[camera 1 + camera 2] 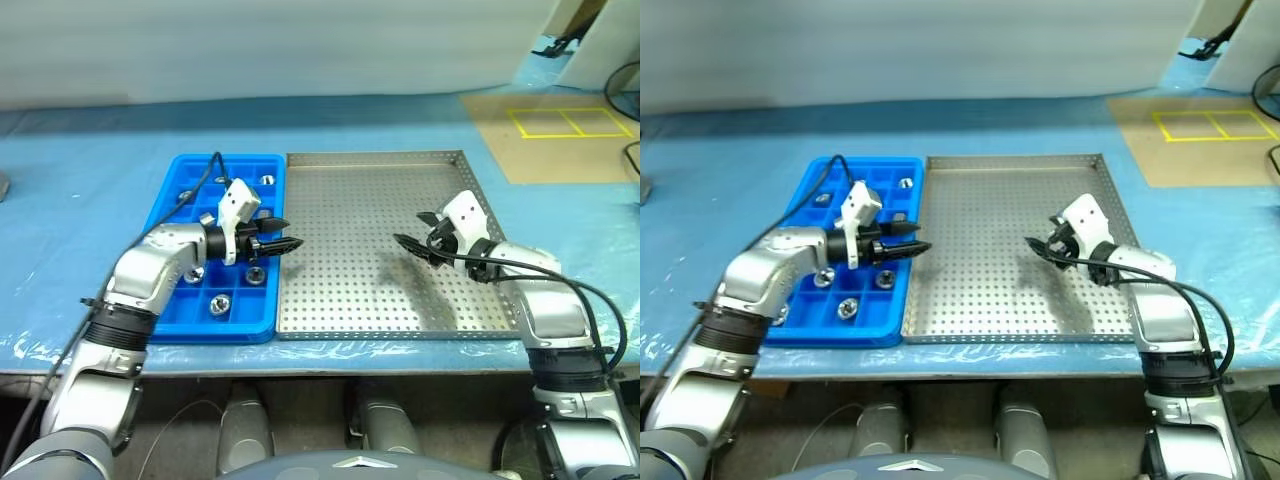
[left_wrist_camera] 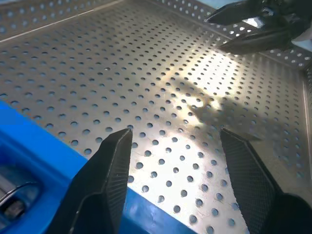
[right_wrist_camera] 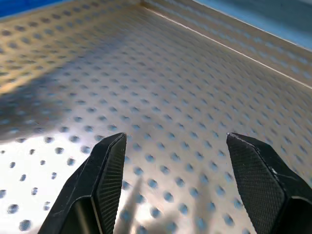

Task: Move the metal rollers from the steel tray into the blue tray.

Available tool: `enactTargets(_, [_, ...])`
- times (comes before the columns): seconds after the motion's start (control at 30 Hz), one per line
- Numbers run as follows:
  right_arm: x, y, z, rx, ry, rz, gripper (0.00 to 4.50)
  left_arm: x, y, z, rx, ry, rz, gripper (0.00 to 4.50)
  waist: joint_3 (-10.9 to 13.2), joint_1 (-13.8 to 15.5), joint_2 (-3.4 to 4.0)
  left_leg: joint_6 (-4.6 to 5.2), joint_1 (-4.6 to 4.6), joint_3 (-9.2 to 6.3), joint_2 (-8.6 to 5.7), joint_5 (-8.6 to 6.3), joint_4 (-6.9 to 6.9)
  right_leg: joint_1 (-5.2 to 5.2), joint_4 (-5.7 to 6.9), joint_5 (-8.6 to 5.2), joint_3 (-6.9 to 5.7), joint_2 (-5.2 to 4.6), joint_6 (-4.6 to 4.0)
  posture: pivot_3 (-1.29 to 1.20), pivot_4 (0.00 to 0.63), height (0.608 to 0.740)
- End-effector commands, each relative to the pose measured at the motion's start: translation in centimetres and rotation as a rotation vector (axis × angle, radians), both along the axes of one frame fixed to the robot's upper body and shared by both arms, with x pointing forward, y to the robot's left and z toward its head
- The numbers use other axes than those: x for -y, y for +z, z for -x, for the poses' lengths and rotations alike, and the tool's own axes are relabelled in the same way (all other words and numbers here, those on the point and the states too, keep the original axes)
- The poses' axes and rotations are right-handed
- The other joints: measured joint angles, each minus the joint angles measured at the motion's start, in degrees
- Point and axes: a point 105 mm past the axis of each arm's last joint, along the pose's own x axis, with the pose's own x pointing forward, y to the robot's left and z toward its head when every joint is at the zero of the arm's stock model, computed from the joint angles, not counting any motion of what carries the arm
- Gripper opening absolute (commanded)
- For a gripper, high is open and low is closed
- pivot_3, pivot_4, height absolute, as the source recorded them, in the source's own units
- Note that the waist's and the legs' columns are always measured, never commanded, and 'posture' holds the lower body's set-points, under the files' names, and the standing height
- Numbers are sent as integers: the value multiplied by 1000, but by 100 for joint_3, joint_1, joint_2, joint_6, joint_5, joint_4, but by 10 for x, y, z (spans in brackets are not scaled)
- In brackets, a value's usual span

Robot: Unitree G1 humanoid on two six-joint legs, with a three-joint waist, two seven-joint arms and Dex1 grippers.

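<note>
A table [image 1: 80,180] under a wrinkled light-blue plastic cover [image 1: 590,215] spans the scene. Behind it hangs a pale grey-white wall or curtain [image 1: 300,50]. At far right lies a brown board [image 1: 560,140] marked with yellow rectangles [image 1: 570,122], with black cables [image 1: 625,95] beside it.

Right gripper [image 3: 173,161] jaws apart over bare steel tray [image 3: 195,87].

Both arms reach forward, end effectors pointing toward each other.

The left end effector [image 1: 290,243] points right and slightly downward from a bent elbow, its two black fingers [image 2: 113,165] spread apart with nothing between them. The right end effector [image 1: 408,243] points left, tilted a little down, fingers [image 3: 109,165] likewise parted and empty; the two stay well apart.
</note>
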Motion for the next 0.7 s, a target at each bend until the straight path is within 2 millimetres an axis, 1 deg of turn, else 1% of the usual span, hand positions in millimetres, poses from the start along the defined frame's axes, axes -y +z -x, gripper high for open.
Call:
enactTargets(0.03, [8,9,-1,75,-119,-42,3367,1,7,-4,54,35,37,3021,0,-45,0,1,0,0,0,-1,0,0,-2,2,2,1,3,-257,150,740])
enactTargets(0.1, [-9,4,6,66,-80,-51,3367,4,13,-3,55,52,78,3021,0,-53,0,5,2,0,0,-3,2,1,-3,-1,5,3,12,-249,150,740])
enactTargets(0.17, [-17,0,9,62,-67,-46,3367,5,16,-2,53,62,101,3021,0,-54,1,16,4,0,1,-10,1,0,-5,-8,5,4,22,-241,150,740])
enactTargets(0.27, [-21,-1,10,49,-38,-45,3367,4,17,3,60,65,97,3021,-1,-24,2,21,2,1,-2,-12,3,2,-10,-6,5,1,25,-211,150,740])
enactTargets(0.37, [-20,1,7,58,-39,-32,3367,-1,20,2,83,105,99,3021,-1,-10,2,29,2,1,-4,-17,3,12,-21,-5,4,-4,27,-195,150,740])
enactTargets(0.5, [-20,8,-2,113,-77,-5,3367,-8,35,-5,168,219,126,3021,-1,-8,2,29,1,1,-4,-18,3,12,-21,-4,1,-4,25,-176,150,740])
enactTargets(0.6, [-27,13,-2,179,-121,7,3367,-10,44,1,220,315,169,3021,-1,-6,2,29,0,1,-3,-18,2,12,-23,-4,1,-5,25,-161,150,740])
enactTargets(0.67, [-36,14,2,181,-139,-54,3367,-13,49,6,255,375,202,3021,-1,-13,2,31,0,2,-3,-19,0,12,-25,5,1,-4,9,-147,150,740])
enactTargets(0.7, [-37,16,2,192,-171,-80,3367,-17,52,6,275,433,223,3021,-1,-18,3,31,0,2,-2,-19,-5,9,-28,5,1,-2,9,-142,150,740])
